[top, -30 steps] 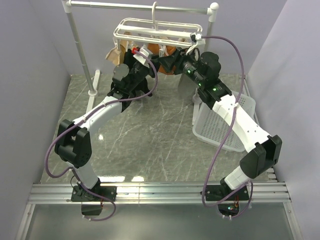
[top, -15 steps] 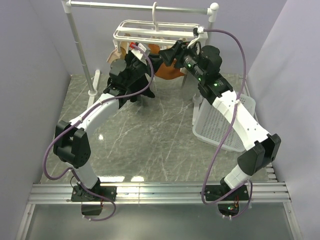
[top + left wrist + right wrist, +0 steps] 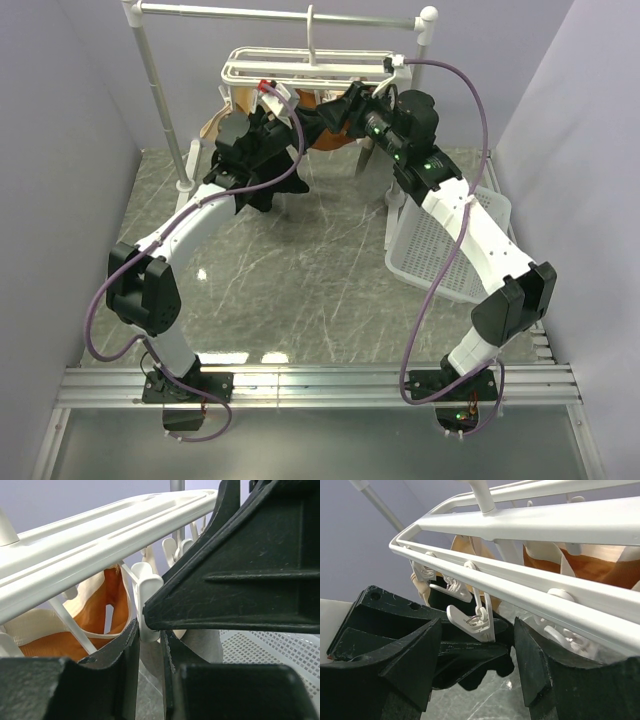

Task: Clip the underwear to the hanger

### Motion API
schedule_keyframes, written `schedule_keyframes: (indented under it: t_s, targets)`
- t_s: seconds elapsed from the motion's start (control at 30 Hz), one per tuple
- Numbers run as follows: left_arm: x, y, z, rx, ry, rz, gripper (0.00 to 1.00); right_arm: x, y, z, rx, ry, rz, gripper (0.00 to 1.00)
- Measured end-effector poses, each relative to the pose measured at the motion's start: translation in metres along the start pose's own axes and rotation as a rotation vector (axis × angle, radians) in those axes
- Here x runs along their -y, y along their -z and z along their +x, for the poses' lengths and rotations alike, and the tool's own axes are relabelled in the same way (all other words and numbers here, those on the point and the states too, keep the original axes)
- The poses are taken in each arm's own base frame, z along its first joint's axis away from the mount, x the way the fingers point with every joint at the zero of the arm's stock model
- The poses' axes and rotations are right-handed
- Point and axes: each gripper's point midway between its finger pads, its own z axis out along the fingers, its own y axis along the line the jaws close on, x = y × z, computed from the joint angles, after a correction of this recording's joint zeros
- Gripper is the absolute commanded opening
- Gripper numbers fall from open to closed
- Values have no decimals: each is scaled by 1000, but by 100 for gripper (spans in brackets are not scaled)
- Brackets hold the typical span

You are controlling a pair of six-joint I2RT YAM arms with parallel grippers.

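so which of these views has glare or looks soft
Top view: sharp and evenly lit, only small glare patches on the shiny table. Left wrist view: the hanger bars up close are washed out and soft, the left fingers nearly black. Right wrist view: the clip is crisp, the right fingers in front dark and slightly blurred.

A white rail stand [image 3: 160,90] rises at the far left of a grey marbled table [image 3: 300,280], its crossbar spanning the back. Beneath the bar hang an orange garment [image 3: 97,607] and, to its left, tan garments [image 3: 212,125]. A white perforated laundry basket [image 3: 440,255] sits tilted at the right, close to the lilac wall [image 3: 590,150]. Aluminium rails [image 3: 320,385] run along the near edge.
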Motion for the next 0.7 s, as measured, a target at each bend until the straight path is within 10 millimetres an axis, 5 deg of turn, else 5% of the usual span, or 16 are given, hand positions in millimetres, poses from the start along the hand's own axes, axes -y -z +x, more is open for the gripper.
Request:
schedule_keyframes:
  t_s: [0.33,0.5,0.7]
  targets:
    - [6,0,-5,-3,11,41,0,-4,-8,-5,11,-3,-20,56]
    - [8,0,-5,-10,17,55,1,-3,-9,-4,9,-13,-25,26]
    - [7,3,-1,-26,25,62,31,4,-12,-3,5,-19,-16,5]
